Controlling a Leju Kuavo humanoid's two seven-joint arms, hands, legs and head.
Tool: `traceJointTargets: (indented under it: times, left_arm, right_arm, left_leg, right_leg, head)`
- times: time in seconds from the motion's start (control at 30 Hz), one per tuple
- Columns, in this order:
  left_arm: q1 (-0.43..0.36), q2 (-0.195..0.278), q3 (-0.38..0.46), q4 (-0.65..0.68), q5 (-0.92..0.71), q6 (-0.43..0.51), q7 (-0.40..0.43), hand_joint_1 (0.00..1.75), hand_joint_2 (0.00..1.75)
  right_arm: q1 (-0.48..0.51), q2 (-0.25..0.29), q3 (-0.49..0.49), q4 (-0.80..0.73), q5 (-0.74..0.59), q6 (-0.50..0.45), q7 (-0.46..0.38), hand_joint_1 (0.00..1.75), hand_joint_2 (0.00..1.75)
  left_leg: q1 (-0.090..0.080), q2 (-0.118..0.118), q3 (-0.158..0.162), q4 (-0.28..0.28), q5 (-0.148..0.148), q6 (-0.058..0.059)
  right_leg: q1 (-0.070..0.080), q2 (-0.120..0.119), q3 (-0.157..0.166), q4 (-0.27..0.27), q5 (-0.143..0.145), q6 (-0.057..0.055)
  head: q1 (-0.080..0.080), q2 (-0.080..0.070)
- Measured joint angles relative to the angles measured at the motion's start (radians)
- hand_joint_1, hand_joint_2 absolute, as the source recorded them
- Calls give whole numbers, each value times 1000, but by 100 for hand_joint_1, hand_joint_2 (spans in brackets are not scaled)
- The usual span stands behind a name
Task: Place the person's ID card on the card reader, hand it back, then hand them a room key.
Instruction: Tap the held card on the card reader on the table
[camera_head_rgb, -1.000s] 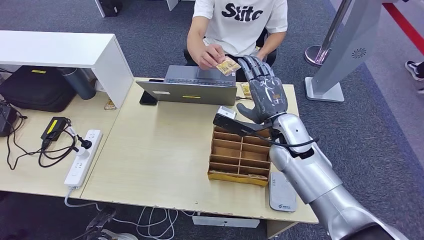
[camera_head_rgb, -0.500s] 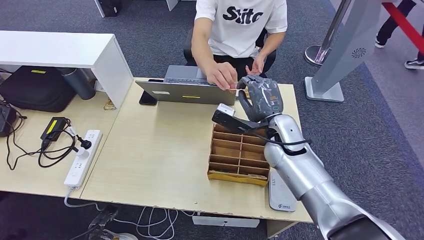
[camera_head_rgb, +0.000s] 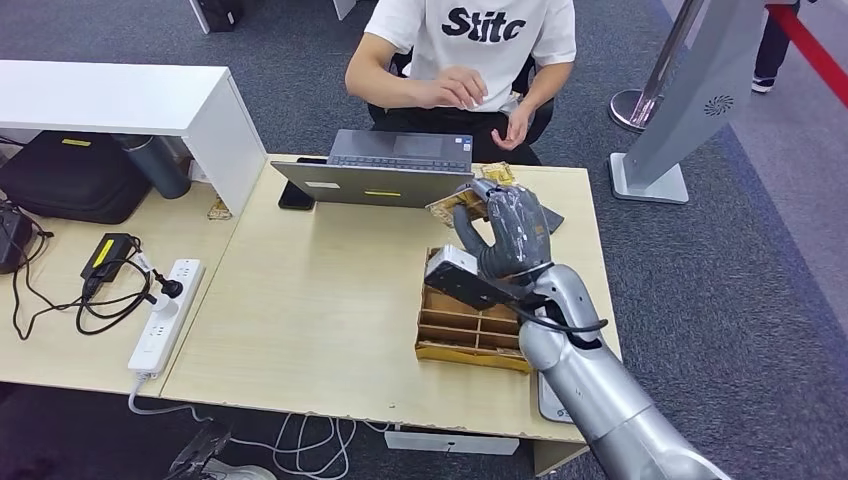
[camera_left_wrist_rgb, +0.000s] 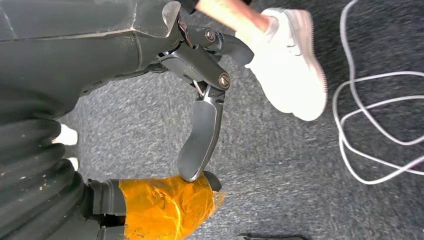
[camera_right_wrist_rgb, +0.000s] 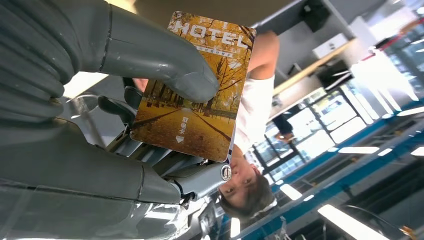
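Observation:
My right hand (camera_head_rgb: 505, 232) is raised over the far end of the wooden divider box (camera_head_rgb: 470, 330) and pinches a card (camera_head_rgb: 456, 207) between thumb and fingers. In the right wrist view the card (camera_right_wrist_rgb: 197, 105) shows autumn trees and the word HOTEL, with the thumb (camera_right_wrist_rgb: 160, 65) pressed on its face. The grey card reader (camera_head_rgb: 547, 398) lies at the table's near right edge, mostly hidden by my forearm. The person (camera_head_rgb: 470, 45) sits behind the laptop, one hand raised before the chest, the other down at the lap. My left hand (camera_left_wrist_rgb: 202, 130) hangs over the carpet, a fingertip touching the orange-taped thumb, holding nothing.
An open laptop (camera_head_rgb: 385, 175) stands at the far table edge, with another patterned card (camera_head_rgb: 498, 175) lying beside it. A power strip (camera_head_rgb: 165, 310) and cables lie at the left. A white shelf (camera_head_rgb: 130, 100) stands at the back left. A white shoe (camera_left_wrist_rgb: 287, 60) is near my left hand.
The person passed the card to my right hand, which closed on it and drew back over the wooden box. The person's giving hand withdrew to before the chest; the other stayed at the lap.

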Motion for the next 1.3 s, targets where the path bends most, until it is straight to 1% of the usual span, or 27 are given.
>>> traceJointTargets:
  times: [0.2,0.37,0.47,0.57,0.7,0.87,1.07,1.3]
  left_arm:
    - [53,11,34,0,30,0,-38,0,175]
    - [93,19,73,0,55,0,-50,0,175]
    - [106,20,98,0,63,0,-46,0,175]
    - [114,20,117,0,64,0,-43,0,175]
    - [117,20,135,0,63,0,-36,0,175]
    - [120,20,150,0,55,0,-30,0,175]
    - [122,19,166,0,44,0,-25,0,175]
    - [124,19,174,0,40,0,-23,0,175]
  right_arm:
    - [183,-96,-23,-185,-59,-34,-61,175,175]
    - [363,-176,-103,-315,-100,-61,-102,175,175]
    - [457,-206,-168,-363,-98,-67,-102,175,175]
    - [520,-226,-227,-378,-58,-70,-69,175,175]
    - [559,-238,-288,-360,-27,-52,-30,175,175]
    - [581,-238,-336,-295,-17,-35,-24,175,175]
    - [590,-238,-364,-225,-6,-26,-16,175,175]
    - [595,-238,-375,-186,-5,-19,-15,175,175]
  left_leg:
    - [0,0,-1,0,-1,0]
    - [0,0,-2,0,-3,2]
    - [0,0,-2,0,-3,2]
    - [0,0,-2,0,-4,1]
    - [0,0,-2,0,-4,1]
    - [0,0,-2,0,-4,1]
    - [0,0,-2,0,-4,1]
    - [0,0,-2,0,-4,1]
  right_leg:
    - [0,0,-1,-1,0,0]
    - [0,-1,-1,-2,-1,1]
    - [0,-1,-1,-2,-1,1]
    - [0,-1,-1,-2,-1,1]
    - [0,0,-1,-2,-1,1]
    - [0,-1,-1,-1,-1,1]
    - [0,0,-1,-1,-1,1]
    - [0,0,-1,-1,-1,1]
  head:
    - [0,0]
    - [0,0]
    - [0,0]
    - [0,0]
    - [0,0]
    - [0,0]
    - [0,0]
    - [0,0]
